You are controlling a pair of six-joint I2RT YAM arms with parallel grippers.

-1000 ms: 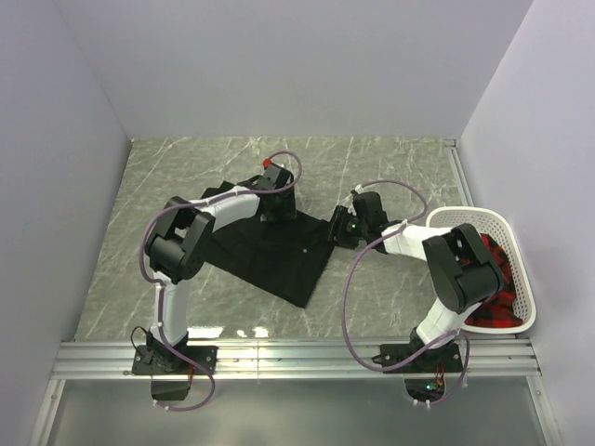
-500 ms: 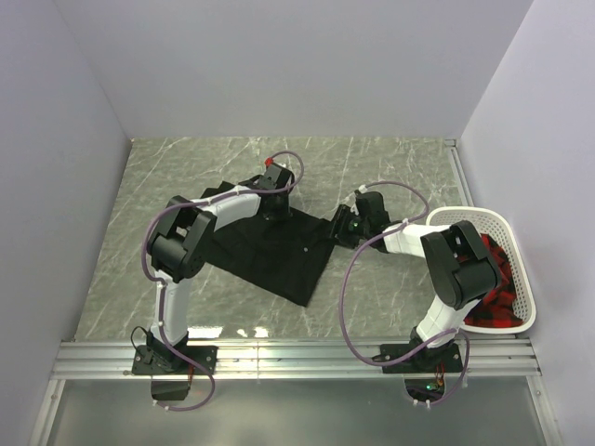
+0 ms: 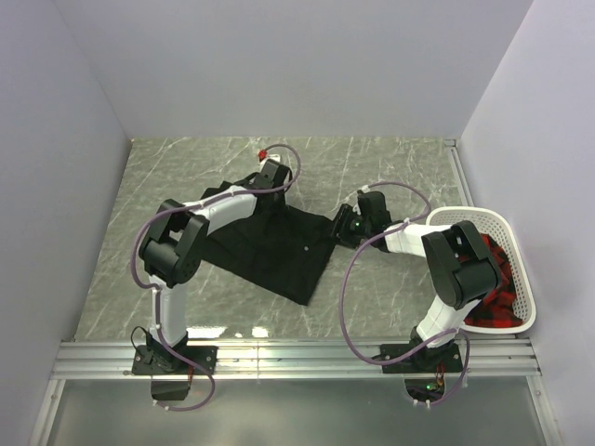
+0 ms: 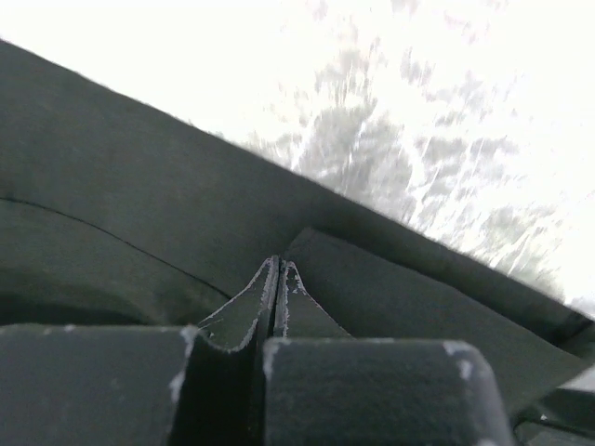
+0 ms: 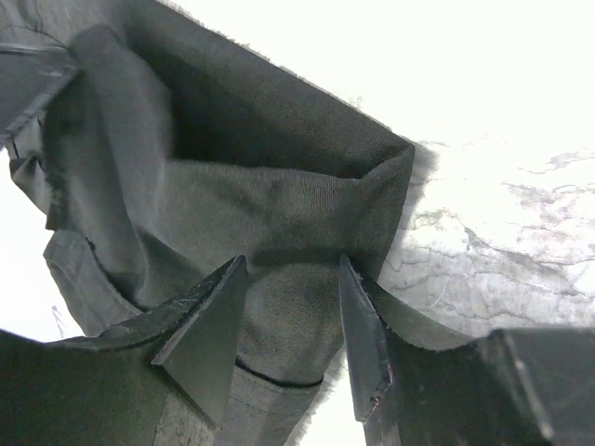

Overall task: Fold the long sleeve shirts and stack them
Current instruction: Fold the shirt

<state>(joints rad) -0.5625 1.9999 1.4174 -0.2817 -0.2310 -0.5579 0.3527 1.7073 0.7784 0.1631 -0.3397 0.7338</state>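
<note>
The plain black cloth shirt lies spread on the grey marbled tabletop. My left arm reaches far out, left gripper at the shirt's far edge, fingers pressed together. My right arm bends low, right gripper parted over the shirt's right corner.

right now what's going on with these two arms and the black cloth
A black shirt lies on the table. The left gripper is shut at the shirt's far edge; whether it pinches cloth is unclear. The right gripper is open at the shirt's right corner, cloth between its fingers. A white basket on the right holds red plaid cloth.
</note>
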